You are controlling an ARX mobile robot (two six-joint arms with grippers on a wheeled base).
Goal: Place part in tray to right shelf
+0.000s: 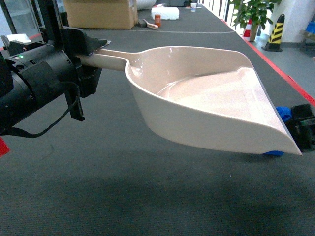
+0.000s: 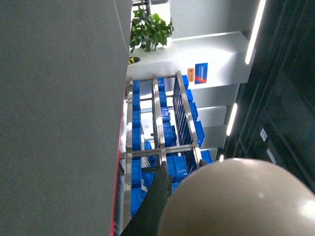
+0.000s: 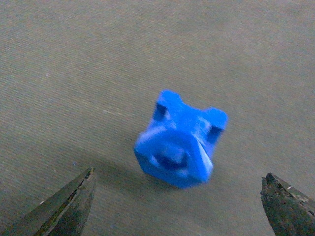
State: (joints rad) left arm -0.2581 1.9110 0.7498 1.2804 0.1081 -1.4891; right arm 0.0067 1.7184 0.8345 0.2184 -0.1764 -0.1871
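Right gripper (image 3: 177,206) spread wide, nothing held; blue part (image 3: 179,145) lies on grey table (image 3: 98,59) between and just beyond its fingertips. Left gripper (image 1: 91,59) clamps scoop handle; beige scoop (image 1: 211,98) held above table. Steel shelf (image 2: 162,128) with blue crates (image 2: 137,105) far behind.

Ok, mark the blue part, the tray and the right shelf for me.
blue part (image 3: 179,147): right wrist view, on its front face.
tray (image 1: 211,98): head view, on the bare inner floor.
right shelf (image 2: 160,152): left wrist view, on the steel cross rail.
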